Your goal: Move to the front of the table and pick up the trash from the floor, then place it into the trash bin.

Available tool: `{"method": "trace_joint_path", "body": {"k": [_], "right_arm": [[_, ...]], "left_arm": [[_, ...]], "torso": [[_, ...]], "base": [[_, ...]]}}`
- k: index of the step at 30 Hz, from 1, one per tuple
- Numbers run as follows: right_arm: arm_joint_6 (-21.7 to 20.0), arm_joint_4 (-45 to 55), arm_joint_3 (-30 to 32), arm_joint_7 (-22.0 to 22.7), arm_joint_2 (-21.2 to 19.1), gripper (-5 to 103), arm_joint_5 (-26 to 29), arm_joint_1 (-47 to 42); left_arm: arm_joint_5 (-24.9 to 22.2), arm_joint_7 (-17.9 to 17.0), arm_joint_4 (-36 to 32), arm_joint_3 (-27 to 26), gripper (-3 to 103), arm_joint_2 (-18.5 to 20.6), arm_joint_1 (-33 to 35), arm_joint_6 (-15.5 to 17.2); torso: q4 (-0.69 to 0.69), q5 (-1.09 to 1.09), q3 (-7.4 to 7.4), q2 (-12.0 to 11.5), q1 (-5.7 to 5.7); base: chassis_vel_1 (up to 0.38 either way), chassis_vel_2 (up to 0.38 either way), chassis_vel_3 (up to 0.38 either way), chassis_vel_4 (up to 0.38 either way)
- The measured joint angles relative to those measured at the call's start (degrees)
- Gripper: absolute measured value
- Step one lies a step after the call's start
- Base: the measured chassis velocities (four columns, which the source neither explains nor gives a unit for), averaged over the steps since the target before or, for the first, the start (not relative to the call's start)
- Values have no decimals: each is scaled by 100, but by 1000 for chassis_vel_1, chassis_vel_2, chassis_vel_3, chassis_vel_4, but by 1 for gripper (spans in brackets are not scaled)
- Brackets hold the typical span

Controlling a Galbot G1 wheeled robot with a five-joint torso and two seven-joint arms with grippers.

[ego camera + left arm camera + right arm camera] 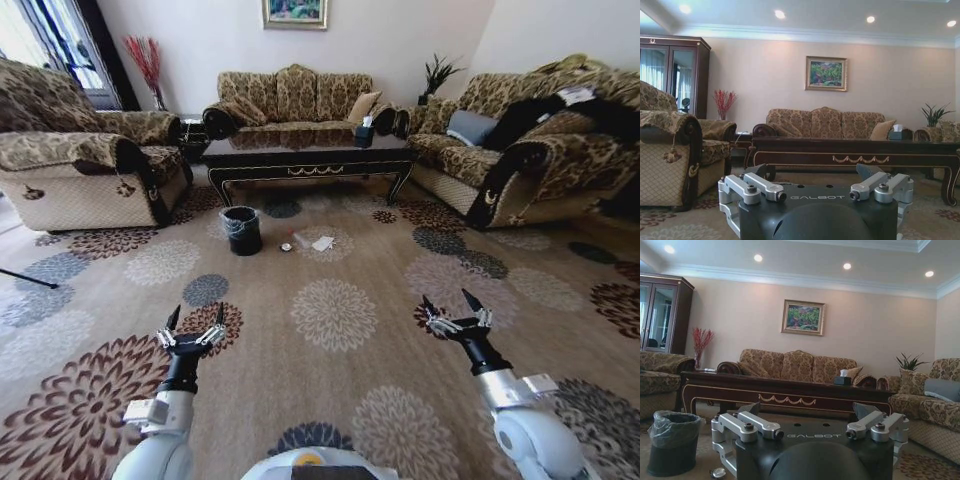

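The dark glossy table (305,155) stands ahead in front of the far sofa. On the patterned carpet floor (380,250) before it stands the black bag-lined trash bin (241,229). The trash lies just to the bin's right: a small silvery can (286,247), a clear bottle (299,240) and a white paper sheet (323,243). My left gripper (194,320) and right gripper (452,303) hover open and empty over the carpet, well short of the trash. The right wrist view has the trash bin (672,440), the can (717,472) and the table (785,390). The left wrist view faces the table (850,155).
A patterned armchair (85,165) stands at the left and a sofa (520,150) at the right, with another sofa (290,95) behind the table. A tissue box (364,131) sits on the table. Open carpet lies between me and the trash.
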Motion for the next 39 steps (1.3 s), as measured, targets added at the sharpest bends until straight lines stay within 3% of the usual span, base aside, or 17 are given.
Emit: {"method": "trace_joint_path", "body": {"k": [39], "right_arm": [[16, 68, 25, 34, 25, 100, -39, -78]], "left_arm": [[22, 9, 23, -6, 100, -18, 69, -130]], "torso": [[-1, -2, 15, 17, 2]], "base": [[-349, 352, 357, -355]]}}
